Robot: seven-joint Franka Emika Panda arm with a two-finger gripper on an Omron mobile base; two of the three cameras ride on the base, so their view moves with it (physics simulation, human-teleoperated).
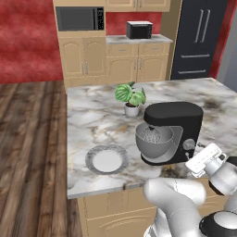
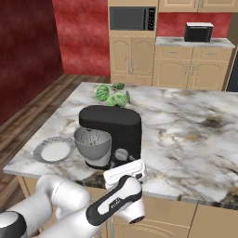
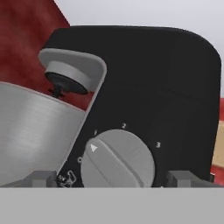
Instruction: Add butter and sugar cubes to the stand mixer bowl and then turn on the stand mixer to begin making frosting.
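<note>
- While the plate on the bench looks bare, butter and sugar seem to be off it.
- Something speckled lies in the stand mixer bowl.
- Knob on the stand mixer points near 1.
- Gripper sits apart, 1 finger on each side of the knob.

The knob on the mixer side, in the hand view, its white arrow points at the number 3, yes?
No. In the hand view the white arrow on the knob of the stand mixer points near the 1, not the 3.
</note>
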